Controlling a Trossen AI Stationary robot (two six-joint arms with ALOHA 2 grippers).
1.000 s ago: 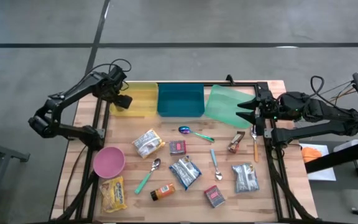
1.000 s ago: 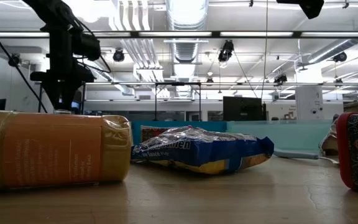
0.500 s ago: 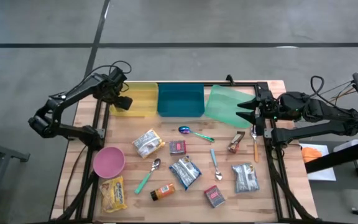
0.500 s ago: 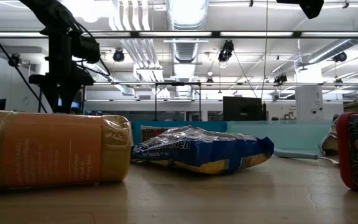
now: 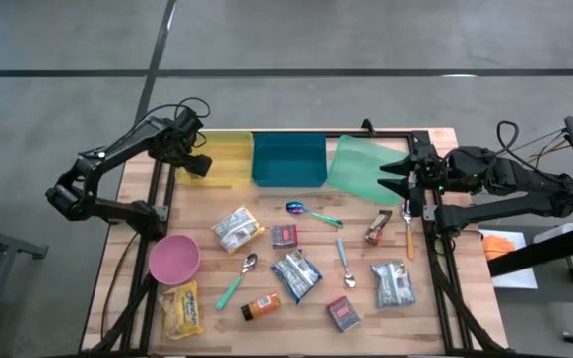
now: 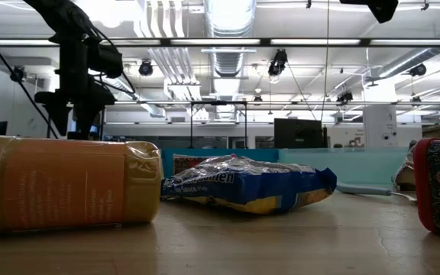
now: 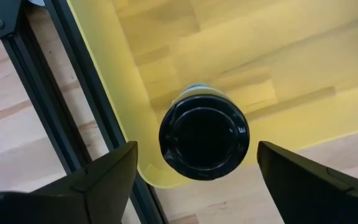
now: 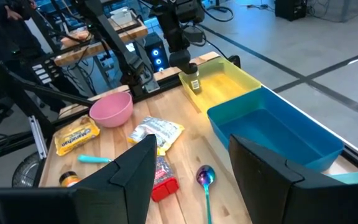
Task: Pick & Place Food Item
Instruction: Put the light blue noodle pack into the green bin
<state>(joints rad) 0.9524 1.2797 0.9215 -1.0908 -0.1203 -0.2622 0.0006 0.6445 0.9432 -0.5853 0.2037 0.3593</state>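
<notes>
Jaws on my left gripper (image 7: 194,180) stand spread wide, clear of the small black-capped bottle (image 7: 204,135), which stands upright in the corner of the yellow plastic bin (image 5: 222,156) at the tabletop's (image 5: 426,298) far edge. My right gripper (image 5: 384,175) waits over the pale green bin (image 5: 356,169), its jaws partly apart and holding nothing.

The left arm reaches over the desk's far left corner, its pincer (image 7: 194,180) pointing straight down with fingers spread wide. The right arm is folded back across the right edge, its pincer (image 5: 391,176) half open, holding nothing.
</notes>
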